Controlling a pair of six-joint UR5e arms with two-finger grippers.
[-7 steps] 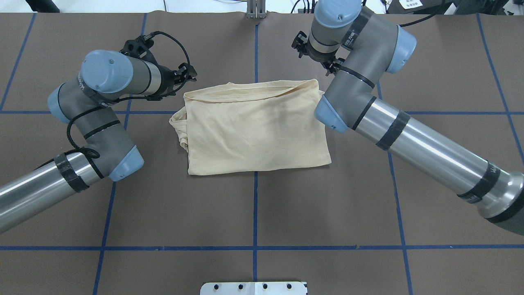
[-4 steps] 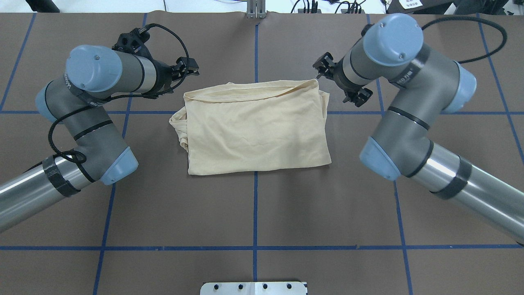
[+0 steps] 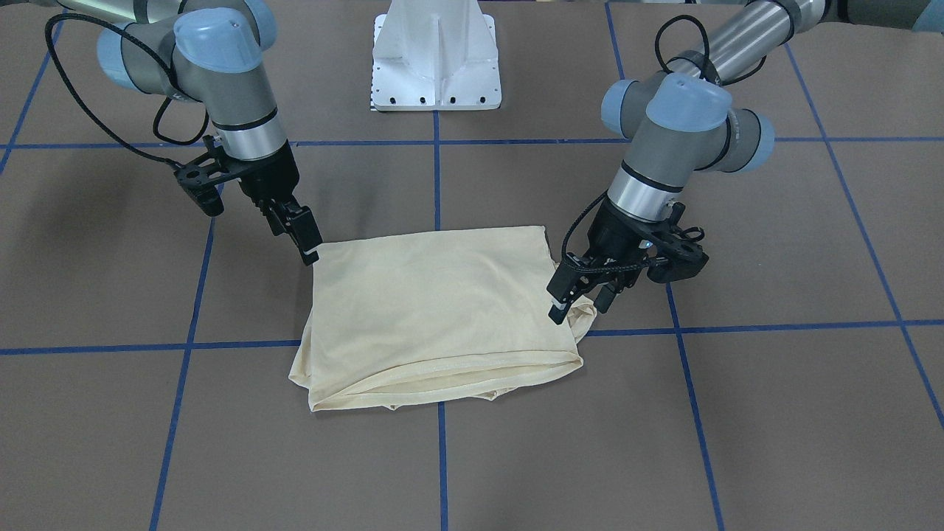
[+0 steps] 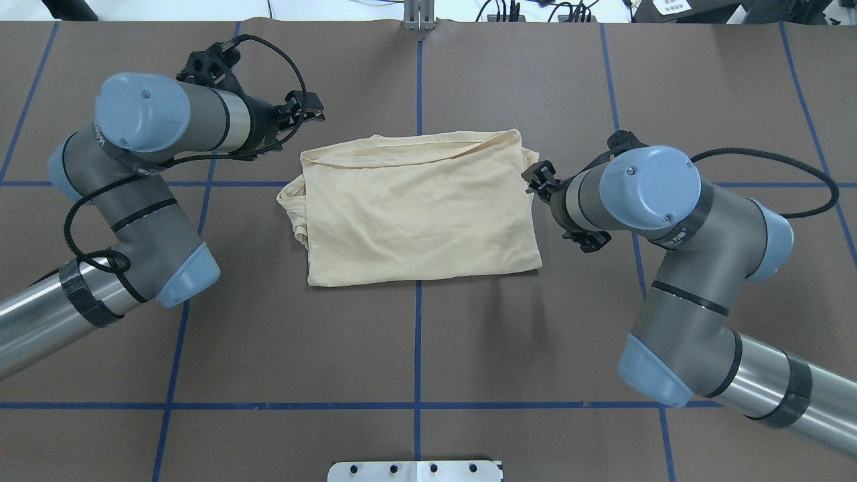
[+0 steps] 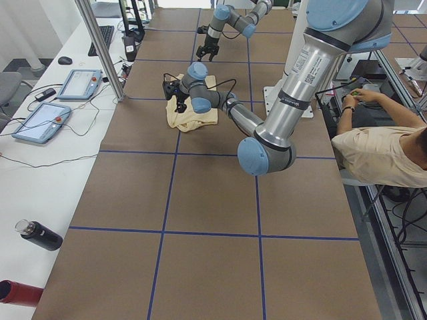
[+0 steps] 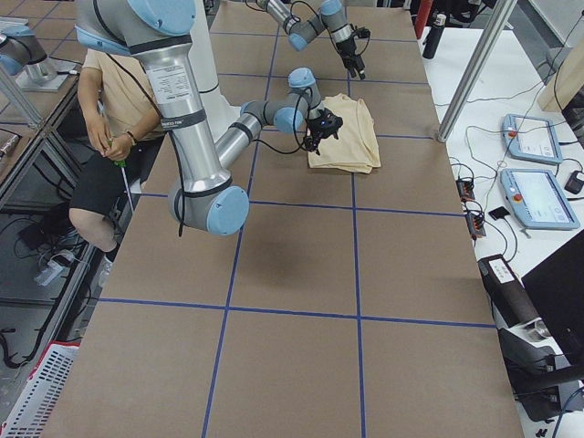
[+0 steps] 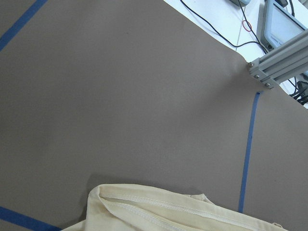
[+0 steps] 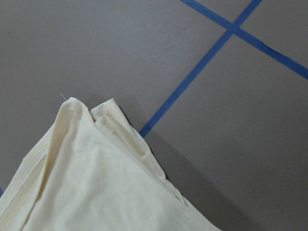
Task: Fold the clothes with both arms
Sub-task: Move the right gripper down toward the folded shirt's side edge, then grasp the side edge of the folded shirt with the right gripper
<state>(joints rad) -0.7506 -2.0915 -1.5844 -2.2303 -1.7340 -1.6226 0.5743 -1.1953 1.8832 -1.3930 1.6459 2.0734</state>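
Note:
The clothes are one pale cream shirt (image 4: 415, 207) lying folded in a rough rectangle on the brown table, its print hidden. The open hem edge (image 3: 442, 376) faces away from the robot. My left gripper (image 4: 306, 112) hovers just beyond the shirt's far-left corner, and its fingers (image 3: 558, 304) stand apart with nothing between them. My right gripper (image 4: 537, 177) is at the shirt's right edge, its tips (image 3: 301, 236) close above the cloth, fully open and holding nothing. The left wrist view shows mostly bare table, with the hem (image 7: 168, 211) at the bottom. A folded corner (image 8: 96, 183) shows in the lower left of the right wrist view.
The white pedestal base (image 3: 436, 59) stands at the robot's side of the table. Blue tape lines (image 4: 418, 335) cross the brown cover. A side bench holds tablets (image 5: 80, 83) and bottles (image 5: 40, 235). A seated person (image 5: 380, 147) is beside the robot.
The right arm swung from the shirt's far-right corner back toward the robot, down along the shirt's right edge. The left arm rose slightly. The shirt has not moved.

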